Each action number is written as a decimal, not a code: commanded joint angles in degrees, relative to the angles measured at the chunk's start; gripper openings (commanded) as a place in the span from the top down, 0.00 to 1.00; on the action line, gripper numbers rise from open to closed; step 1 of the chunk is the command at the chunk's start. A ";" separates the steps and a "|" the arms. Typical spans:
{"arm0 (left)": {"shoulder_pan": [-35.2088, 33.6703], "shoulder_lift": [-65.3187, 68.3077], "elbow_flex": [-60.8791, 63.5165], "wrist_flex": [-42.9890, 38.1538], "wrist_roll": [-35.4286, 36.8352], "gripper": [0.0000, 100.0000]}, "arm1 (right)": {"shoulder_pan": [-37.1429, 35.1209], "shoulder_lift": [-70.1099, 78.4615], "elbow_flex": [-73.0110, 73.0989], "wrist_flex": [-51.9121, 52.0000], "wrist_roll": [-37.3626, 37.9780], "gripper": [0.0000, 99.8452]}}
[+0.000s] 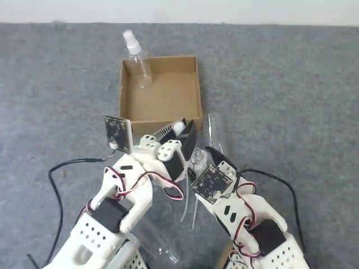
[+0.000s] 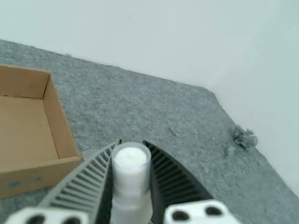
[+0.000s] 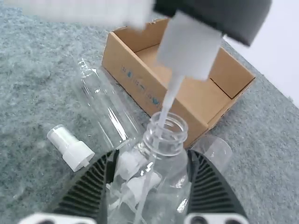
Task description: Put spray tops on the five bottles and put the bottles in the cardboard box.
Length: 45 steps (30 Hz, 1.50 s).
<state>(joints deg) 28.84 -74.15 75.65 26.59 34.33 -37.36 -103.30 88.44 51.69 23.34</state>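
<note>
Spray top (image 3: 189, 43) tube enters bottle (image 3: 163, 140) mouth, per right wrist view.

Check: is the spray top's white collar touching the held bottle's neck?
Apart. Right wrist view: the spray top's collar hangs above the bottle's neck, bare dip tube spanning the gap.

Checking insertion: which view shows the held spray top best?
Right wrist view: the spray top and its tube entering the bottle. Left wrist view shows its cap clamped in the left pincer; high view, a white tip.
</note>
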 commanded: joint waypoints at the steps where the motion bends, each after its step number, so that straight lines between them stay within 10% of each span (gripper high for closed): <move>1: 0.79 -0.88 2.33 -6.15 -8.00 0.99 | -0.40 -0.75 -0.97 -1.19 0.35 0.93; 10: 5.45 -0.88 3.65 -0.35 -12.04 0.84 | -0.40 -0.75 -0.97 -1.10 0.44 0.93; 45: 0.26 -2.64 -1.10 3.25 -3.96 0.83 | 2.33 -0.75 0.18 -0.75 0.26 0.93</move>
<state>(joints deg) 29.27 -74.15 78.90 28.88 29.32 -35.87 -103.30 89.05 51.69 23.34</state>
